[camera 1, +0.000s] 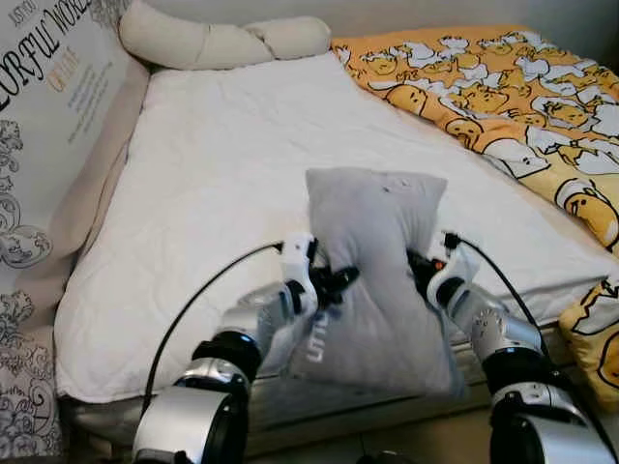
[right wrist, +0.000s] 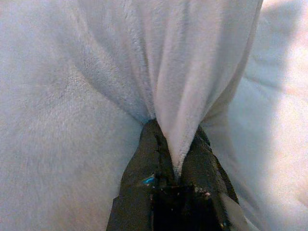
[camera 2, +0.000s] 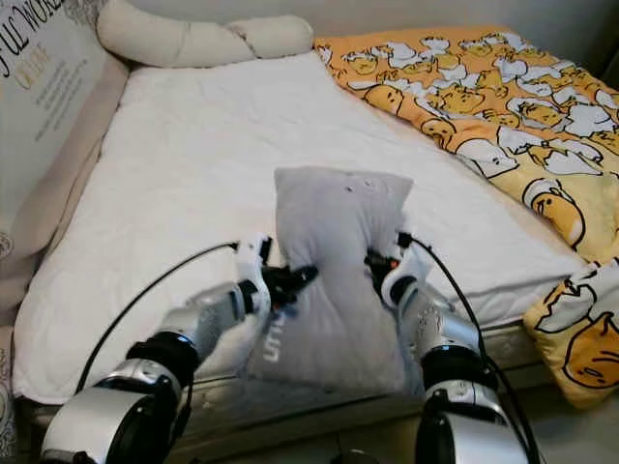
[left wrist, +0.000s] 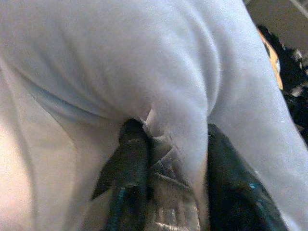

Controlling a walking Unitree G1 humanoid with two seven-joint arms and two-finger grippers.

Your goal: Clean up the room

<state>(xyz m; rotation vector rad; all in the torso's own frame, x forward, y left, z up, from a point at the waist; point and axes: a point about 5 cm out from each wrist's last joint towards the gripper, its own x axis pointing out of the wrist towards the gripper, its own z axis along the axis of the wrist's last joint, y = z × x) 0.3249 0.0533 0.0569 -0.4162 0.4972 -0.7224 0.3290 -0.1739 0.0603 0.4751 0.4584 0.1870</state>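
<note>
A grey pillow (camera 1: 372,261) stands upright in the air over the near edge of the bed (camera 1: 232,174), held from both sides. My left gripper (camera 1: 338,282) is shut on a fold of its left side; in the left wrist view its black fingers (left wrist: 132,159) pinch the grey pillow fabric (left wrist: 144,57). On the other side my right gripper (camera 1: 418,266) is shut on the pillow's right edge, and the right wrist view has the fingertips (right wrist: 156,144) clamped on a pleat of the cloth (right wrist: 173,72).
The white mattress has a cream bolster (camera 1: 222,41) at its head. A yellow duck-print blanket (camera 1: 513,97) covers the right side and hangs off the corner (camera 1: 595,338). A printed wall panel (camera 1: 48,116) runs along the left.
</note>
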